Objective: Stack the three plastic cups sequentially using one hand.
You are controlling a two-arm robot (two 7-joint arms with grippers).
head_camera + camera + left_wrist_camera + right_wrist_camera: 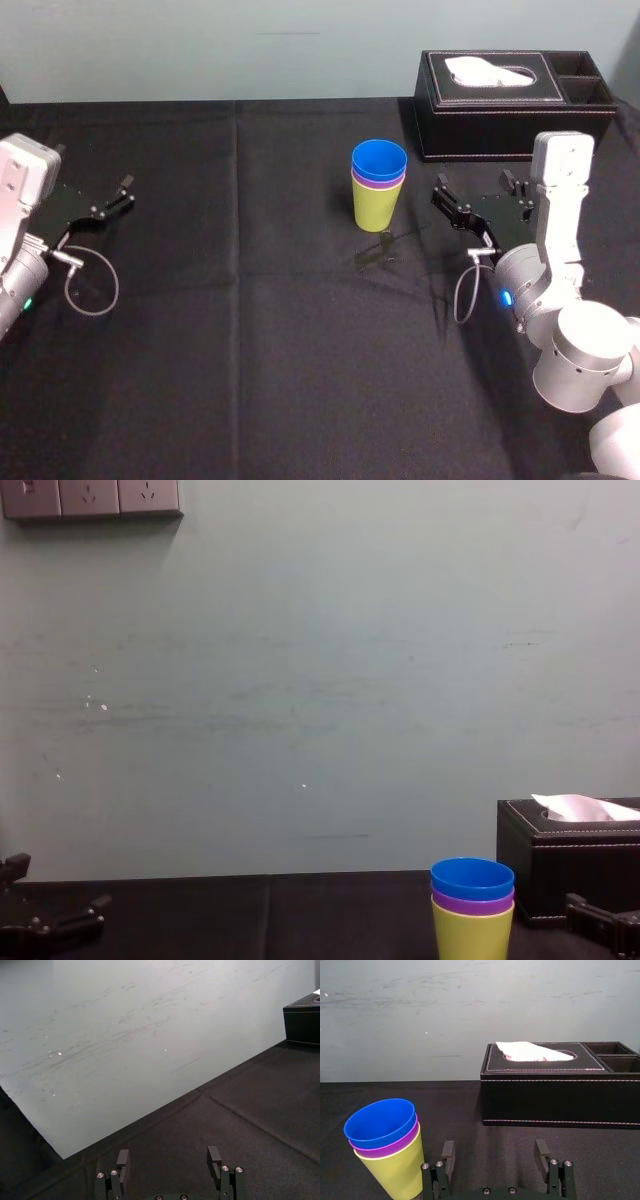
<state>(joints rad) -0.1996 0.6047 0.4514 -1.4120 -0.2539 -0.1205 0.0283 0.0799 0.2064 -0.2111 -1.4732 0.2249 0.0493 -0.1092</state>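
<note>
Right gripper (474,184), open and empty, sits beside your stacked cups (376,205); left gripper (127,192) parks open; chest view adds wall sockets (90,497).

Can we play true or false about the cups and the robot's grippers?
1. The blue cup is the top one. True.
2. The yellow-green cup is in the middle. False: it is at the bottom, and the purple cup is in the middle.
3. The right gripper holds a cup. False: it is open and empty, beside the cups.
4. The left gripper is open, well away from the cups. True.
5. The tissue box is black. True.
</note>
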